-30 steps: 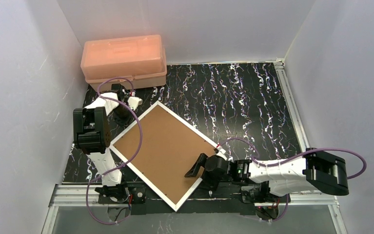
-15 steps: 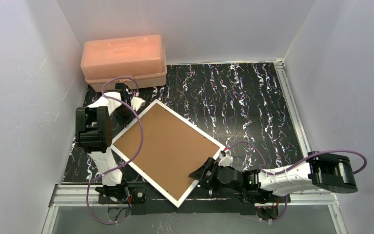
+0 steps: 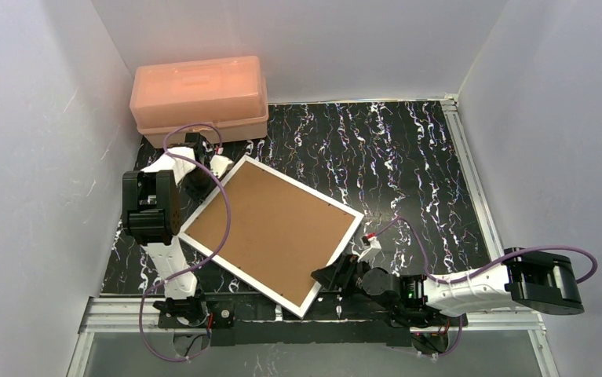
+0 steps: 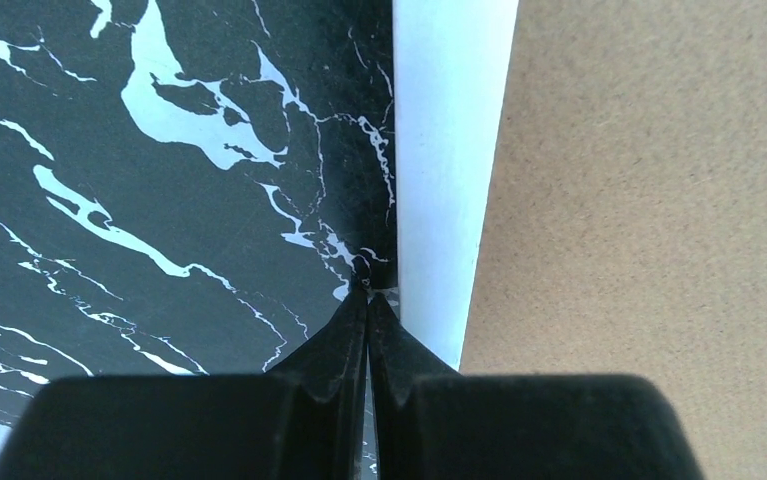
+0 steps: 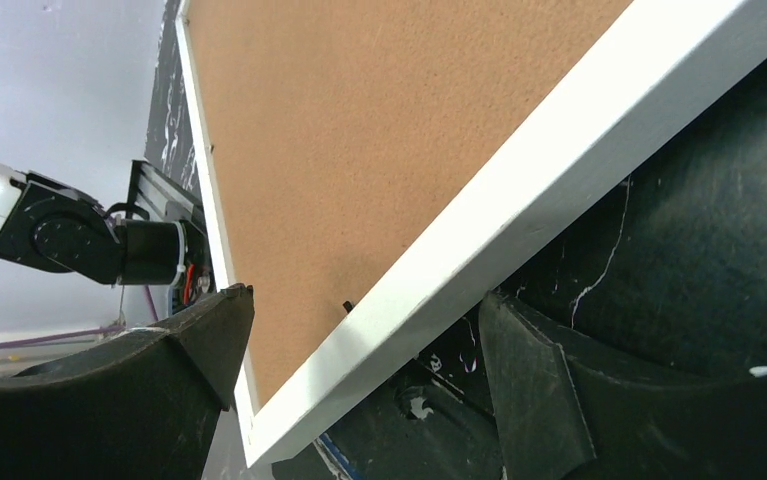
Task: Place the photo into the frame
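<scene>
the salmon-pink box point(image 3: 199, 98) sits at the far left of the table point(image 3: 407, 157) with its lid down, so what it holds cannot be told. the frame point(image 4: 444, 170) lies flat on the table at a slant, back side up, and the brown backing board point(image 3: 270, 228) fills its opening. the left pincer point(image 4: 368, 300) is closed with nothing between its fingers, its tips down on the table right at the outer edge of the frame's far-left side. the right pincer point(image 5: 359, 320) is spread wide at the frame's near-right side, one finger over the board and the other beyond the white rim, not clamped on it. against a second ago, the frame has swung anticlockwise in the overhead view, its right corner now farther from the arm bases, and the right arm has moved its pincer slightly to the right and away from the near edge, stretched low.
</scene>
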